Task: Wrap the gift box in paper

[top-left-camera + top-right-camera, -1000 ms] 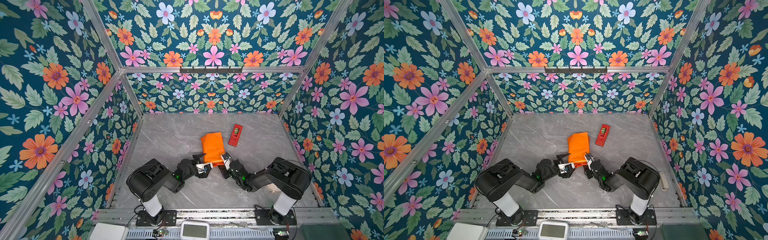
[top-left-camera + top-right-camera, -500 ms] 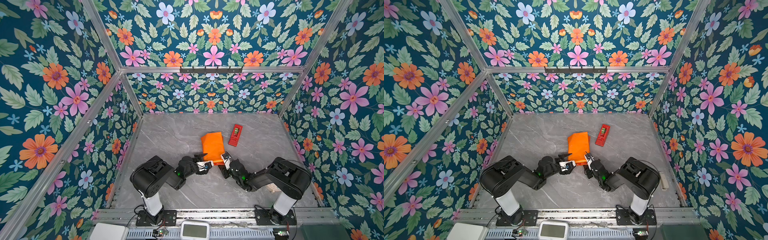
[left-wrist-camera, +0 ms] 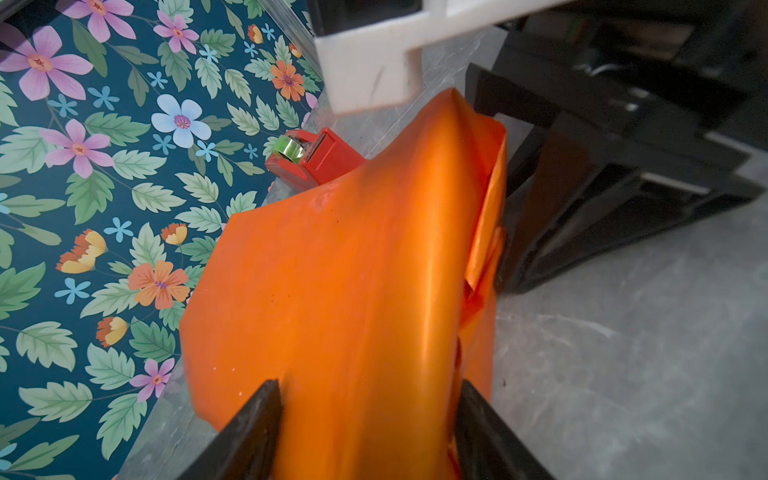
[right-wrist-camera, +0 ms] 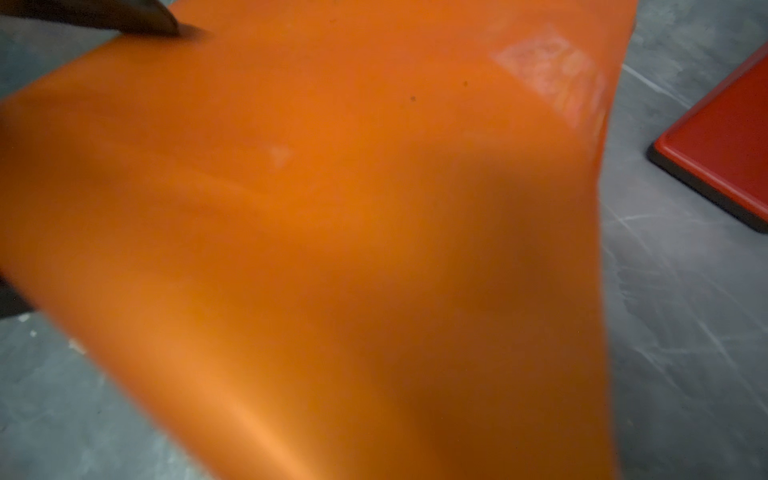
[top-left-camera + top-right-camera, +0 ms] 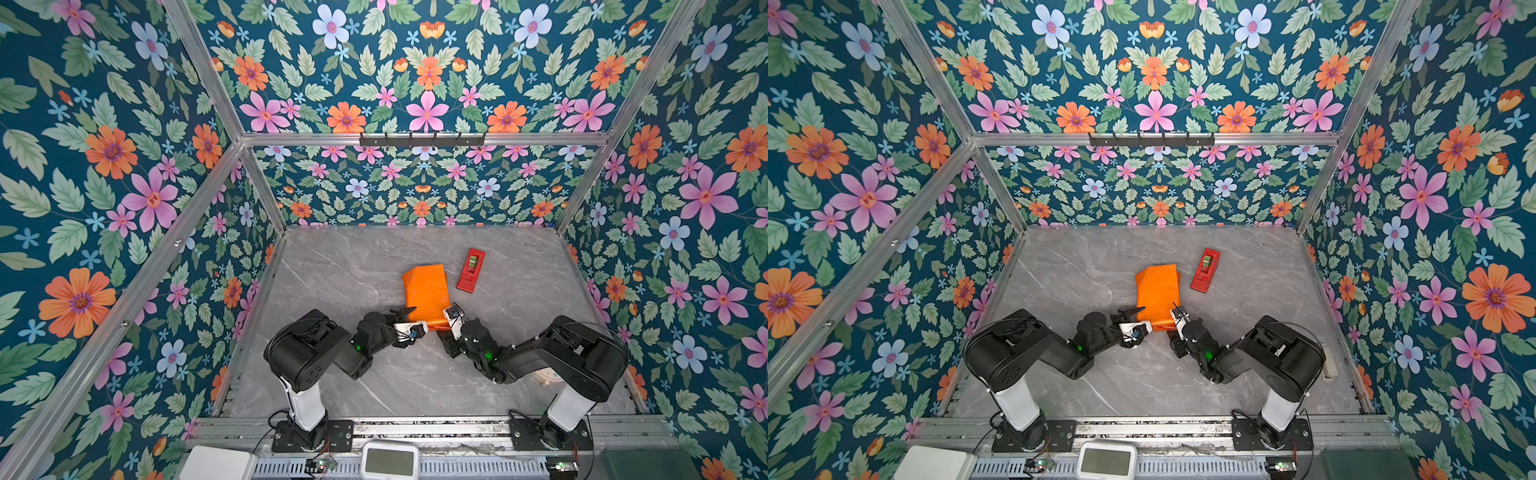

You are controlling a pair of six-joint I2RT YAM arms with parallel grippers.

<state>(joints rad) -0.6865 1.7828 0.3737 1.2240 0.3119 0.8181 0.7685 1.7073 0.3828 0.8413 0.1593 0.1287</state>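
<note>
The paper (image 5: 426, 291) (image 5: 1158, 291) is folded into a glossy orange parcel in mid-table; the gift box is hidden inside it. My left gripper (image 5: 411, 320) (image 5: 1140, 318) is at the parcel's near left corner. In the left wrist view its two black fingers press the orange paper (image 3: 353, 291) from both sides, gripper (image 3: 368, 388) shut on it. My right gripper (image 5: 451, 318) (image 5: 1177, 318) is at the near right corner. The right wrist view is filled by the paper (image 4: 332, 208), which hides that gripper's fingers.
A red tape dispenser (image 5: 471, 270) (image 5: 1205, 270) (image 3: 316, 160) (image 4: 723, 166) lies just right of the parcel. Grey marble table (image 5: 332, 270), closed in by floral walls on three sides. A white device (image 5: 390, 461) sits on the front rail.
The left gripper's jaws have narrowed onto the parcel's near left corner and its arm has drawn in slightly. The parcel and the right arm have hardly moved.
</note>
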